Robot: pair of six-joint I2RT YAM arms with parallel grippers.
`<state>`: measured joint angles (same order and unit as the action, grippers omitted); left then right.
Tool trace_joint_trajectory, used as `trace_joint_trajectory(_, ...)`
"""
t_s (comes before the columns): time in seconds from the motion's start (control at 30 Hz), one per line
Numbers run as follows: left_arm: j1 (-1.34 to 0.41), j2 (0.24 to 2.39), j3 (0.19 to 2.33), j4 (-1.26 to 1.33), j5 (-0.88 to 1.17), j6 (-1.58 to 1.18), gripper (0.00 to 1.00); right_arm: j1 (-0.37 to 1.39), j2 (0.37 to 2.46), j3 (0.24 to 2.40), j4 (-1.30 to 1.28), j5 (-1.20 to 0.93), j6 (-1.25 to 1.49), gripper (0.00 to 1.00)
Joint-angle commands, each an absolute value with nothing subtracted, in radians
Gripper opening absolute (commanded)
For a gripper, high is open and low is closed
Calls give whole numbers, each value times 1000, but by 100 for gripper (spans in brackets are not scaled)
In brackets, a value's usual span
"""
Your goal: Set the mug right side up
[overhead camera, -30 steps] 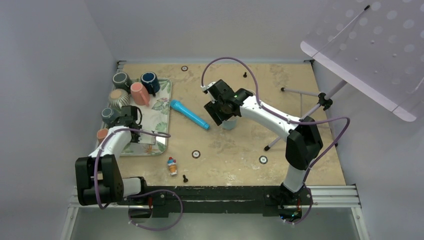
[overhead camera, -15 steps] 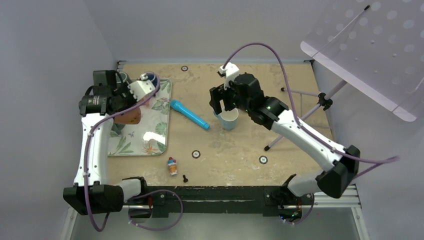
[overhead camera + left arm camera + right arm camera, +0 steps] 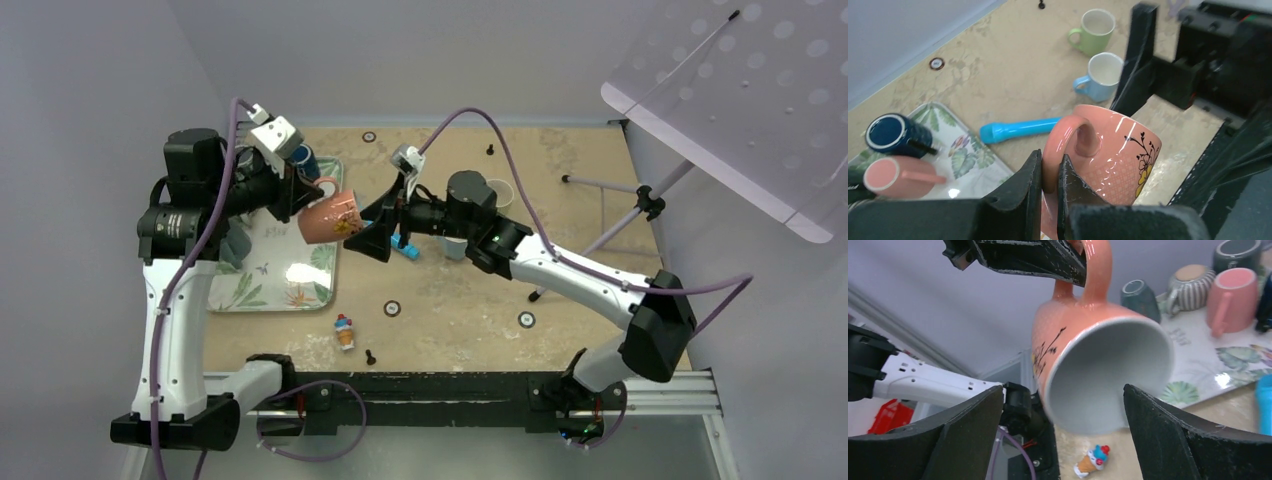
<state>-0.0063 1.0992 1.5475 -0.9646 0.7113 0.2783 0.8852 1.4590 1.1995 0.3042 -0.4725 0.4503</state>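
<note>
A salmon-pink mug [image 3: 328, 217] with a flower drawing hangs in the air over the tray's right edge. It lies on its side, mouth pointing right. My left gripper [image 3: 1049, 165] is shut on its handle [image 3: 1070, 142], one finger through the loop. My right gripper [image 3: 366, 233] stands open just right of the mug, facing its mouth. In the right wrist view the mug's grey inside [image 3: 1108, 377] sits between and beyond my spread fingers [image 3: 968, 435], not touching them. The mug's rim is a little blurred.
The leaf-print tray [image 3: 300, 290] holds a navy mug [image 3: 895, 135], a pink mug [image 3: 895, 176], a striped mug [image 3: 1193, 285] and grey ones. A blue cylinder [image 3: 1018, 129], a light blue mug [image 3: 1103, 75] and a green mug [image 3: 1095, 30] are on the table. An ice-cream toy [image 3: 345, 332] lies near the front.
My left arm has lifted the salmon mug off the tray and carried it right. My right arm left the light blue mug, swung left toward it, and its jaws widened.
</note>
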Motion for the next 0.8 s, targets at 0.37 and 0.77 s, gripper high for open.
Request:
trace_joint_trajectory(0.37,-84,1072,1580,-980,678,288,100,922,1398,1363,-42,-99,282,0)
trace_joint_trajectory(0.77,-8,1264,1464,-1108,104,696,100,913,1364,1339,-885,174,274,0)
